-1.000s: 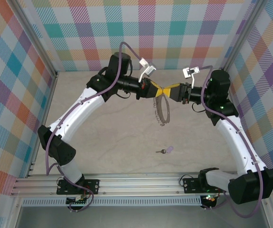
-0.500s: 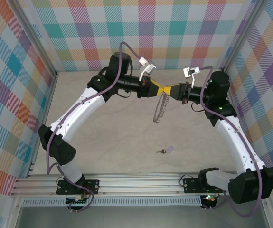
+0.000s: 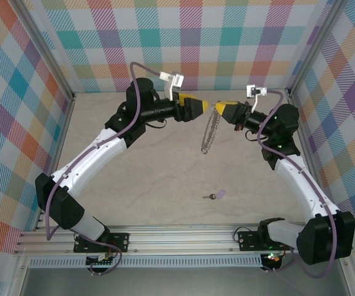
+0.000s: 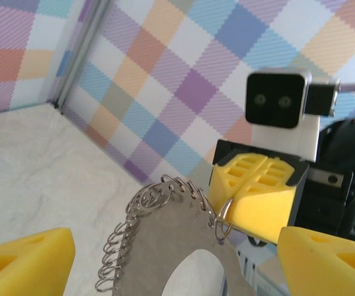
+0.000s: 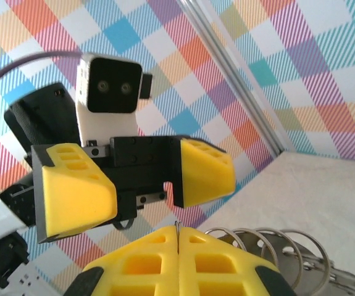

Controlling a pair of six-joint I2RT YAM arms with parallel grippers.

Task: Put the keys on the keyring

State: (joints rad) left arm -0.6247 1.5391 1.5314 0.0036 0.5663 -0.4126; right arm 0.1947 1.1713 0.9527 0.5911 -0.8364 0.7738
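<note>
The keyring point(image 3: 209, 132) is a silver ring plate with small wire loops round its rim. It hangs above the table from my right gripper point(image 3: 221, 109), which is shut on one rim loop point(image 4: 223, 217). In the right wrist view a thin wire shows pinched between the right gripper's point(image 5: 177, 237) yellow pads, and more loops point(image 5: 270, 246) sit beside them. My left gripper point(image 3: 200, 103) stands open just left of the ring and touches nothing. Its fingers point(image 4: 26, 259) flank the keyring point(image 4: 165, 246) from the left. The key point(image 3: 215, 195), lilac-headed, lies flat on the table near the front.
Checked walls point(image 3: 183, 43) close in the beige table point(image 3: 152, 166) on three sides. A metal rail point(image 3: 177, 237) runs along the near edge by the arm bases. Both arms reach towards the back middle of the table.
My left gripper has opened, let go of the keyring and drawn back to the left. The right gripper has shut on the ring, which now hangs from it alone.
</note>
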